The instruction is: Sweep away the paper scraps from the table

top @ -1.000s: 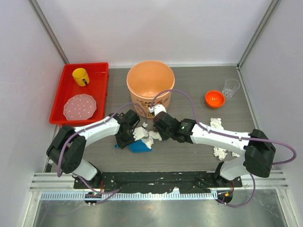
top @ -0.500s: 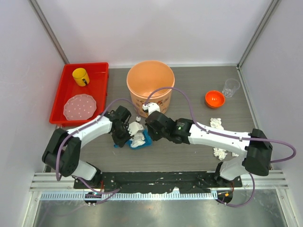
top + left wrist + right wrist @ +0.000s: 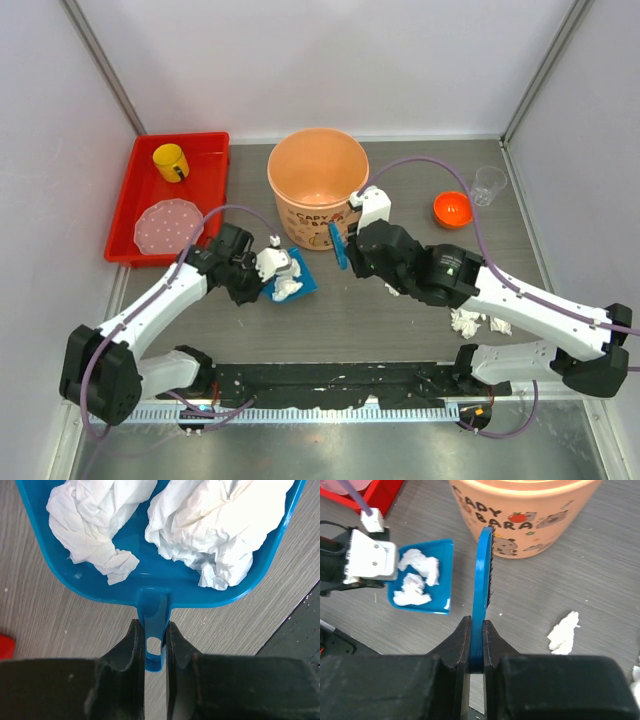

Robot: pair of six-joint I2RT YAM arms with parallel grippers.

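My left gripper (image 3: pixel 152 630) (image 3: pixel 266 284) is shut on the handle of a blue dustpan (image 3: pixel 150 575) (image 3: pixel 300 281), held just above the table (image 3: pixel 360 320). Two white paper scraps (image 3: pixel 95 520) (image 3: pixel 285 288) lie in the pan. My right gripper (image 3: pixel 477 625) (image 3: pixel 352 256) is shut on a blue brush (image 3: pixel 482 570) (image 3: pixel 340 246), held upright on edge beside the orange bucket (image 3: pixel 318 180) (image 3: pixel 530 515). More paper scraps lie on the table to the right (image 3: pixel 458 262) (image 3: pixel 468 322), and one shows in the right wrist view (image 3: pixel 563 632).
A red tray (image 3: pixel 208 190) at the back left holds a pink speckled plate (image 3: pixel 168 226) and a yellow cup (image 3: pixel 170 161). An orange bowl (image 3: pixel 453 209) and a clear cup (image 3: pixel 488 184) stand at the back right. White walls close in the table.
The left gripper lifted the dustpan with its scraps a little. The right arm rose and drew the brush away from the pan, toward the bucket.
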